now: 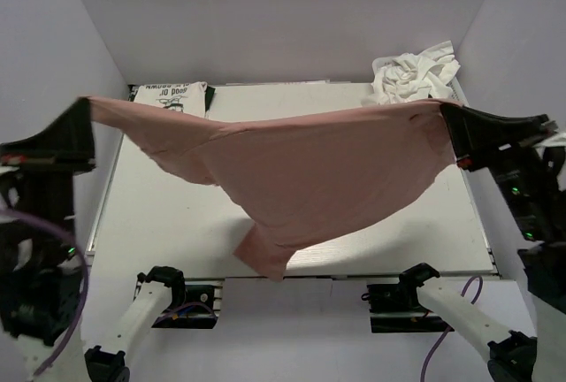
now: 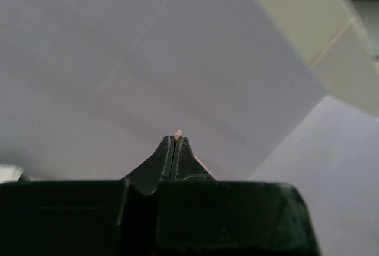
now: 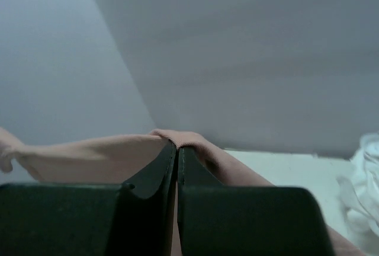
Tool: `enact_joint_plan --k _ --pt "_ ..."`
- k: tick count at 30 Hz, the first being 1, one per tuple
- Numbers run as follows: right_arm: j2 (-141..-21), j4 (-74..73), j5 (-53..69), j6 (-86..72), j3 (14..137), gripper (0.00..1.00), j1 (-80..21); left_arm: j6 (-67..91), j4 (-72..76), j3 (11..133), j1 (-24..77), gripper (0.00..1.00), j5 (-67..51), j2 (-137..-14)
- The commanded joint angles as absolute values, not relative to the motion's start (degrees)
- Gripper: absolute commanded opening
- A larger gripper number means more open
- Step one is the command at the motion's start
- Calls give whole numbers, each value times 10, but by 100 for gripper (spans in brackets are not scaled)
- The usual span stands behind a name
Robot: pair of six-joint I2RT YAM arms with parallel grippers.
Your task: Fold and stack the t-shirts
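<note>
The dusty pink t-shirt (image 1: pixel 301 179) hangs stretched in the air between both arms, sagging to a point near the table's front edge. My left gripper (image 1: pixel 87 108) is shut on its left corner; only a pink tip (image 2: pixel 176 133) shows between the fingers in the left wrist view. My right gripper (image 1: pixel 445 110) is shut on its right corner; pink cloth (image 3: pixel 195 140) drapes over the fingertips in the right wrist view. A folded white t-shirt with black print (image 1: pixel 170 96) lies at the back left. A crumpled heap of white t-shirts (image 1: pixel 414 72) sits at the back right, also at the right wrist view's edge (image 3: pixel 364 179).
The white table (image 1: pixel 159 214) lies below the hanging shirt, inside white walls on the left, back and right. Both arm bases stand at the near edge (image 1: pixel 177 298) (image 1: pixel 402 298).
</note>
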State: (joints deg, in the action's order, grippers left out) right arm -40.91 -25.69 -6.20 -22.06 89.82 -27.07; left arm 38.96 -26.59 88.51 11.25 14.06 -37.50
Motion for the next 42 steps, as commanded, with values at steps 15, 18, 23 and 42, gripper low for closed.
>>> enact_joint_plan --k 15,18,23,42 --pt "-407 -266 5 -170 951 0 -265 267 -298 1165 108 0 63 -516" --pt "-446 -238 -58 -176 902 0 -265 267 -285 1090 108 0 111 -554" --pt "-595 -168 -205 -187 773 0 -258 261 -209 954 103 0 192 -696" --pt "-912 -106 -37 -200 695 91 -163 233 -105 852 113 100 111 -1015"
